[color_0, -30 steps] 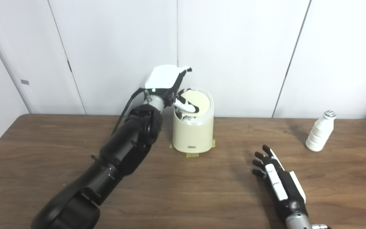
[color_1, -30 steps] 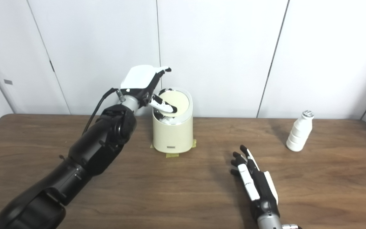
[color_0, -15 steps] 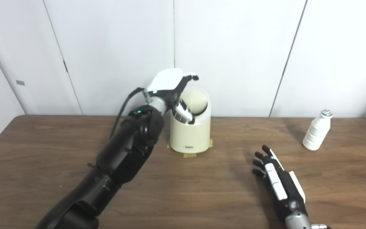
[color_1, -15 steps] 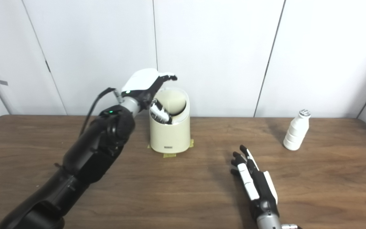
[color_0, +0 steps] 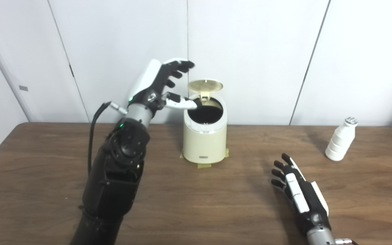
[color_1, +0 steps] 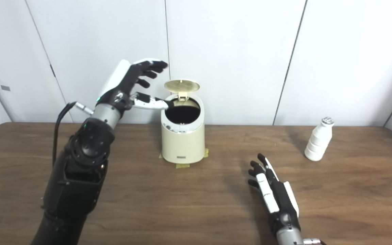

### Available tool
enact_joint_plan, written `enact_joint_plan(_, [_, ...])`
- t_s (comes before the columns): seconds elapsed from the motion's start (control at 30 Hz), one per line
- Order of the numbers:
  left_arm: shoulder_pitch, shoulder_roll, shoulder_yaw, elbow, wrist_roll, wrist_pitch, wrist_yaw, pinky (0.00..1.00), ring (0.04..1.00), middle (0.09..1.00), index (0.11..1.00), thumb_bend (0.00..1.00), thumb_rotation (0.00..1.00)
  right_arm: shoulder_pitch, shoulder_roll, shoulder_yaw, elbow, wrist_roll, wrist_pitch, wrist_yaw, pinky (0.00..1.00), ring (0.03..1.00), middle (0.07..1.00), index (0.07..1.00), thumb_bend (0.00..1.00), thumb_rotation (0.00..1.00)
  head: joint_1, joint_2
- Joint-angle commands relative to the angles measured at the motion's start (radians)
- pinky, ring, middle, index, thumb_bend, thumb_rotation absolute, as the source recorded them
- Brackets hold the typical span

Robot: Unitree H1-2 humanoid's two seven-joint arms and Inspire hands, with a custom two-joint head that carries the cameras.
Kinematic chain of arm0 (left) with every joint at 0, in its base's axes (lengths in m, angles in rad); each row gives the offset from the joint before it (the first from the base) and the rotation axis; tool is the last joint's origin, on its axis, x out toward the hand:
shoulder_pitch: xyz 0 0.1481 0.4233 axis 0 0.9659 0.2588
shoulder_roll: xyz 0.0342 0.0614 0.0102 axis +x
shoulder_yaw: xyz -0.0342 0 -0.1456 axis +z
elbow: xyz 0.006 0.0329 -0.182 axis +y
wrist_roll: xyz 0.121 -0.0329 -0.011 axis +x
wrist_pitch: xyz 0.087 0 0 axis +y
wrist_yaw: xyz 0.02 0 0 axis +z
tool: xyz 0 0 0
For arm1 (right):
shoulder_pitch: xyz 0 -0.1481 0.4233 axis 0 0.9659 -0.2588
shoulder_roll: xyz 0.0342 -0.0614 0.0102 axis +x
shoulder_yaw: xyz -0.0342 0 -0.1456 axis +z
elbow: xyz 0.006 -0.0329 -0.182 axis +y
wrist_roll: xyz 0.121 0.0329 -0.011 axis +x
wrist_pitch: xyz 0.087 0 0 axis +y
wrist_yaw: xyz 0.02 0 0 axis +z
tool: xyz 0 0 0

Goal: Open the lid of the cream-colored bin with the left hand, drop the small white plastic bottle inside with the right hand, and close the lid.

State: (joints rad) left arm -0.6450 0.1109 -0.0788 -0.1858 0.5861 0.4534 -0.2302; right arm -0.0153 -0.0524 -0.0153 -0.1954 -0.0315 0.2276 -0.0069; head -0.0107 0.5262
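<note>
White wall panels back a wooden table (color_0: 46, 177); cream-colored bin (color_0: 204, 143) stands mid-table, lid (color_0: 205, 85) upright; left hand (color_0: 158, 85) spread, empty, beside rim; right hand (color_0: 298, 192) flat, fingers apart; small white plastic bottle (color_0: 341, 144) upright far right

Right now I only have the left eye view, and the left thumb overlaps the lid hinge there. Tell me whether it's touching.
Observer: In the right eye view the left hand is open. Its thumb tip stops short of the hinge, over the left rim of the bin. The lid stands up with nothing holding it.
Operator: Check the room to the right of the bottle.
Observer: The bottle stands upright, and this view shows the right edge of the table a little way beyond it.
</note>
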Motion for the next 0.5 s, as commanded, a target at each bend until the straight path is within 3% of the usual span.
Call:
enact_joint_plan(0.0, [-0.023,0.003,0.014,-0.051,-0.025,-0.041,0.044,0.66,0.759,0.778,0.791,0.69,0.02,-0.025,-0.006,-0.005,-0.04,0.005,-0.016,0.006,0.8,0.867,0.898,0.935,0.57,0.89,-0.001,0.001])
enact_joint_plan(0.4, [0.164,-0.032,0.096,-0.185,-0.197,-0.01,0.1,0.66,0.739,0.77,0.809,0.59,0.07,-0.01,-0.003,-0.029,-0.061,0.068,-0.008,0.016,0.83,0.889,0.914,0.931,0.56,0.87,-0.007,0.013])
enact_joint_plan(0.47, [0.197,-0.039,0.114,-0.197,-0.232,-0.012,0.104,0.71,0.756,0.782,0.815,0.55,0.13,-0.007,-0.001,-0.034,-0.073,0.079,0.0,0.014,0.84,0.898,0.917,0.933,0.57,0.86,-0.007,0.015])
